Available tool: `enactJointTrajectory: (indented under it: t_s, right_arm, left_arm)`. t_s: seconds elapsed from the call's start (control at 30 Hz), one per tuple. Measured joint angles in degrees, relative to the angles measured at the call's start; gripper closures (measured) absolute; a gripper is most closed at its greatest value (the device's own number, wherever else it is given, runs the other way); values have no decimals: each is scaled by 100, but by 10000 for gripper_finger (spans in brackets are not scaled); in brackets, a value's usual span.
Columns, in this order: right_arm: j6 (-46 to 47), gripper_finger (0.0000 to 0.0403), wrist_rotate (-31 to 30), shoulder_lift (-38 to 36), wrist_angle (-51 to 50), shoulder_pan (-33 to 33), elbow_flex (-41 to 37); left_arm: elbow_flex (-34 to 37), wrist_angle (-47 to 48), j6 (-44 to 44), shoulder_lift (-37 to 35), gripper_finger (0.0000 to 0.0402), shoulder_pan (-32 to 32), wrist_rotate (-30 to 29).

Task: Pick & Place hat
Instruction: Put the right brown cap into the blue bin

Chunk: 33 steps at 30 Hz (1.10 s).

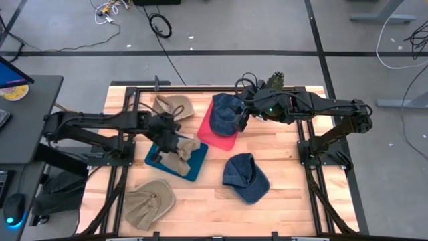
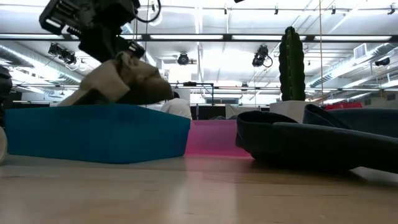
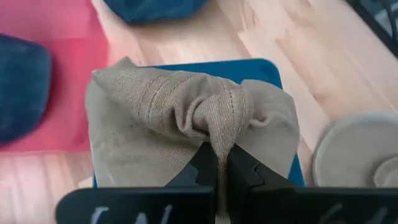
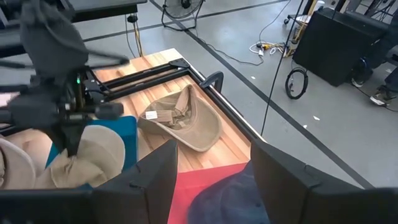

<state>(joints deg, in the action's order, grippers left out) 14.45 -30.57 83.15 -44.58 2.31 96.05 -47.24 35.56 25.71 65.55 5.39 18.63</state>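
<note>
Three hats lie spread over the wooden surface: a tan hat front left, another tan cap at the rear, a denim cap front right. Left hand is clamped on a tan hat over the blue tray. Right hand, fingers apart, hovers at a denim hat on the pink tray, which hides part of it.

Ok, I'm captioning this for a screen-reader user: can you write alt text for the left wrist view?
The left gripper is shut on a bunched fold of a tan hat, held over a blue tray on the wooden table. A red tray with a dark blue hat lies beside it, and another tan hat lies on the wood.
</note>
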Motion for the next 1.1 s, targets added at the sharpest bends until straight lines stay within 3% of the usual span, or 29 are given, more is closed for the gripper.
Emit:
enactJointTrajectory:
  t_s: [0.43,0.73,1.1]
  right_arm:
    - [53,198,9,0,49,0,0]
    - [53,198,9,0,47,0,0]
    - [51,198,9,0,44,-2,0]
  left_arm:
    - [0,-176,215,1058,392,-18,-42]
    - [0,-736,196,1133,391,-18,-39]
    - [0,-778,-469,1133,343,-18,-40]
